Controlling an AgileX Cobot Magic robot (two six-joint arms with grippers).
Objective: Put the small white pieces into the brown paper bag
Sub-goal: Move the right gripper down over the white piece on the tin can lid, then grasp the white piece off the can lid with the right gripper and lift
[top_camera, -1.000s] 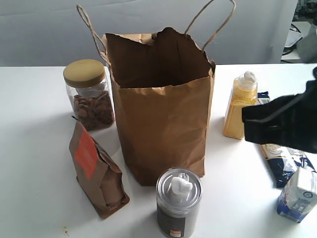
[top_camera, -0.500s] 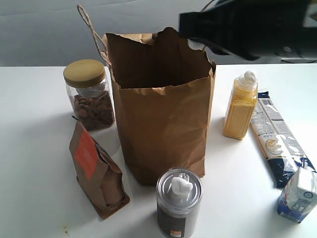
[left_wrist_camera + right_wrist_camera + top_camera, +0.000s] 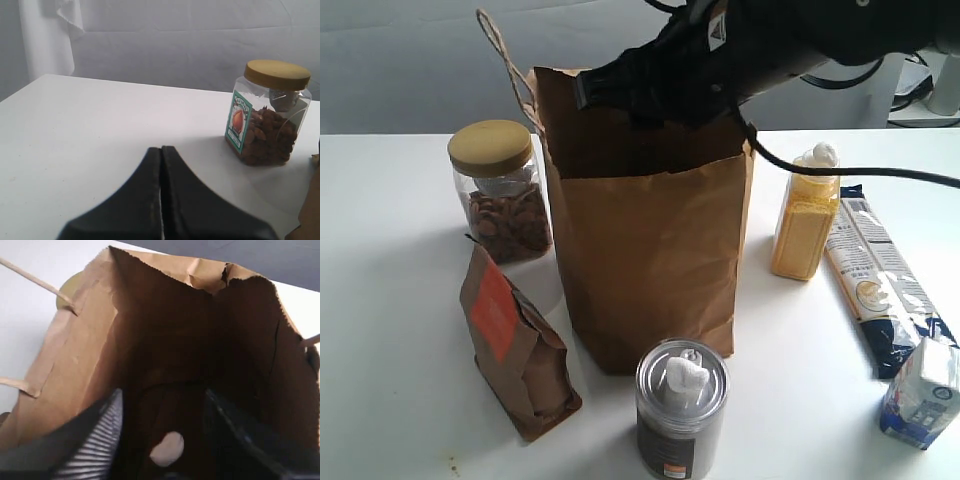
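Note:
The tall brown paper bag (image 3: pixel 650 260) stands at the table's middle, its torn top open. My right gripper (image 3: pixel 655 98) hangs over the bag's mouth. In the right wrist view this gripper (image 3: pixel 162 396) is open, its fingers (image 3: pixel 102 427) pointing down into the bag (image 3: pixel 80 345). One small white piece (image 3: pixel 167 449) shows deep inside between them, touching neither finger. Another small white piece (image 3: pixel 684 375) lies on the lid of the can (image 3: pixel 680 410) in front of the bag. My left gripper (image 3: pixel 161 151) is shut and empty above the table, out of the exterior view.
A nut jar with a tan lid (image 3: pixel 502 192) and a small brown pouch with an orange label (image 3: pixel 515 345) stand left of the bag. On the right are a yellow bottle with a white top (image 3: pixel 805 215), a long blue-and-white packet (image 3: pixel 880 285) and a white-and-blue carton (image 3: pixel 922 392).
My right arm has swung from the table's right side up and leftward, and it now hangs over the bag's mouth. Nothing on the table has moved.

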